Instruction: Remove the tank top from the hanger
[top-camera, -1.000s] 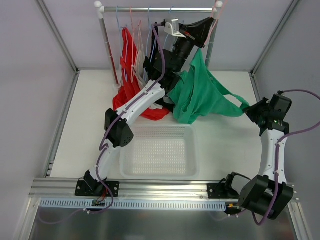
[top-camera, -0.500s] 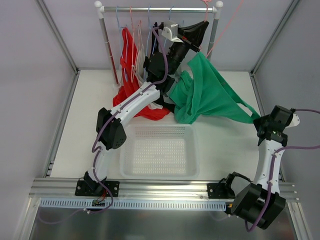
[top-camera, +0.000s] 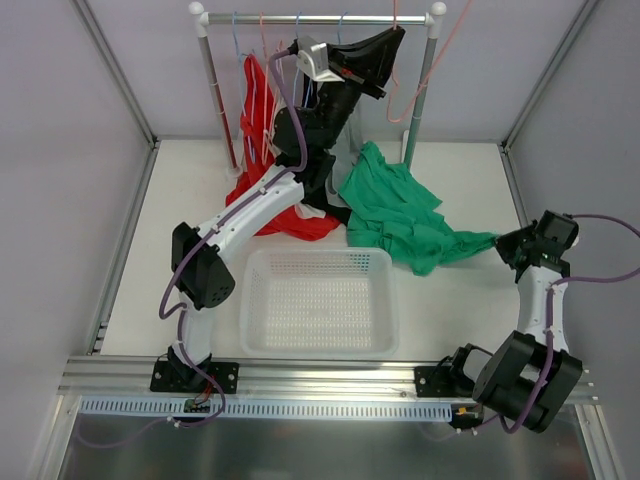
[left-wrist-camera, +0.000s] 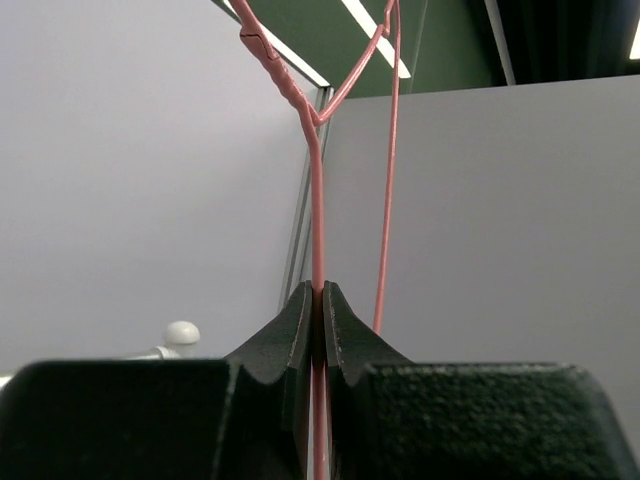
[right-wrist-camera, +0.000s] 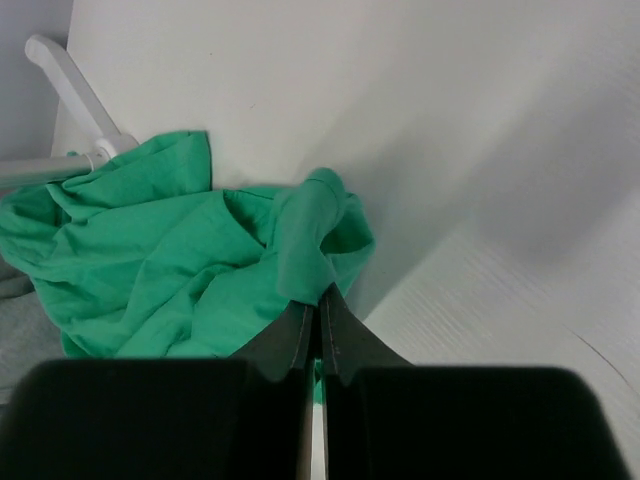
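Tank top (top-camera: 400, 215) had slid off the hanger (left-wrist-camera: 318, 200) since the earlier frame and lay heaped on the table (top-camera: 180, 200), stretched toward the right gripper (right-wrist-camera: 318, 300), which pinched its end; left gripper (left-wrist-camera: 320, 295), clamped on the hanger wire overhead, was farther off.
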